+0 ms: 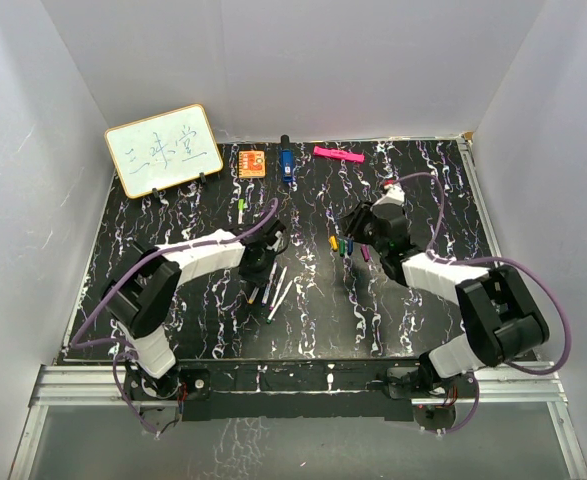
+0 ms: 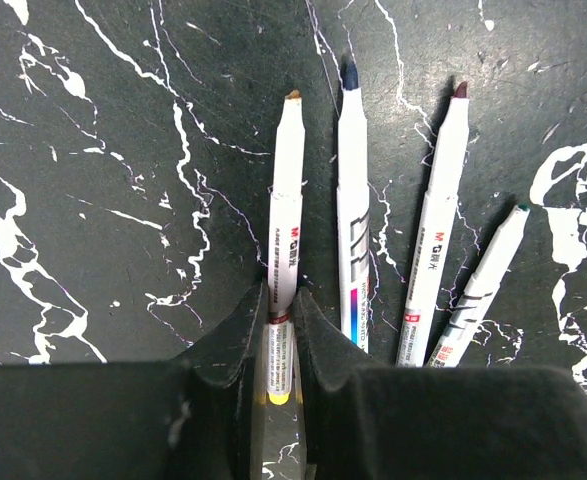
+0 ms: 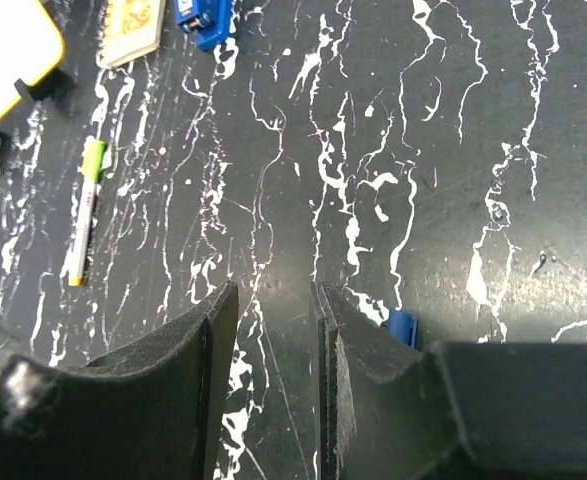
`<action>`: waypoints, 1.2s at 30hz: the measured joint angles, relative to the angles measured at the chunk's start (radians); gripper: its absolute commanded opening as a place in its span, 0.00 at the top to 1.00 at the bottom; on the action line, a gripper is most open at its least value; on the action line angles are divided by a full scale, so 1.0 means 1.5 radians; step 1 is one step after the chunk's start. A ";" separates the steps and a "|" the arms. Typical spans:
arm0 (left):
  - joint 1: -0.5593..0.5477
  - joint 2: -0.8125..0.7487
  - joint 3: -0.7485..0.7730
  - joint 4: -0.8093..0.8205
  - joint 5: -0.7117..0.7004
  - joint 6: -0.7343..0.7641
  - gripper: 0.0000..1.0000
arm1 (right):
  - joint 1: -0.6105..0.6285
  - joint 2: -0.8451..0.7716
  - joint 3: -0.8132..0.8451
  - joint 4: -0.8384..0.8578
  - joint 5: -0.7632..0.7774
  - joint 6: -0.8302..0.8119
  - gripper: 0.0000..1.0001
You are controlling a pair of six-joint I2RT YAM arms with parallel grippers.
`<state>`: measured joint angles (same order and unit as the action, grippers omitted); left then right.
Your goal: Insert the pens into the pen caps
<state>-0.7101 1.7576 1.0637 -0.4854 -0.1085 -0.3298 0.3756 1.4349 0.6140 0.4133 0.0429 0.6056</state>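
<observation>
Held item: orange-tipped pen [image 2: 286,200], its white barrel clamped between the closed jaws of the left gripper [image 2: 281,297], gripped near the yellow-banded rear end, tip pointing straight ahead of the jaws; whether it rests on the table [image 2: 93,200] or is raised cannot be told. Loose pens, all ahead and to the right of the left jaws, lying side by side with tips forward: blue-tipped pen [image 2: 353,200], just beside the held one; maroon-tipped pen [image 2: 435,230], next outward; green-tipped pen [image 2: 485,285], outermost and slanted away. Second unit: right gripper [image 3: 273,290], jaws apart, only bare marbled surface between them. Blue cap [image 3: 403,326]: just outside the right-hand finger, partly hidden behind it, contact cannot be told. Pen caps [image 1: 345,245]: short row in yellow, green, blue and magenta, seen from above just beside the right jaws, well apart from the left jaws and the pens. Green-capped pen [image 3: 83,210]: lying alone, ahead and well to the left of the right jaws. Further ahead-left of the right jaws: whiteboard [image 3: 3,50], orange block [image 3: 133,25], blue block [image 3: 203,15]. Pink bar [image 1: 338,155]: far edge, beyond the right jaws in the top view
</observation>
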 measured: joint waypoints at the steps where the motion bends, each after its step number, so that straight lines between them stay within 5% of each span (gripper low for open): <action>1: 0.000 -0.004 -0.004 0.004 -0.003 -0.002 1.00 | 0.000 0.012 0.012 -0.008 0.000 -0.005 0.66; 15: 0.001 -0.131 -0.012 -0.036 -0.062 -0.005 1.00 | 0.028 0.175 0.182 -0.150 -0.008 -0.115 0.65; 27: 0.001 -0.318 -0.042 0.021 -0.065 -0.009 1.00 | 0.056 0.240 0.214 -0.216 0.033 -0.154 0.65; 36: 0.001 -0.330 -0.056 0.044 -0.062 -0.013 1.00 | 0.080 0.255 0.236 -0.238 0.083 -0.161 0.66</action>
<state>-0.7090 1.2633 0.9798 -0.4194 -0.2016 -0.3496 0.4953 1.8179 0.9676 0.0563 0.1680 0.3645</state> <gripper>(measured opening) 0.089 0.343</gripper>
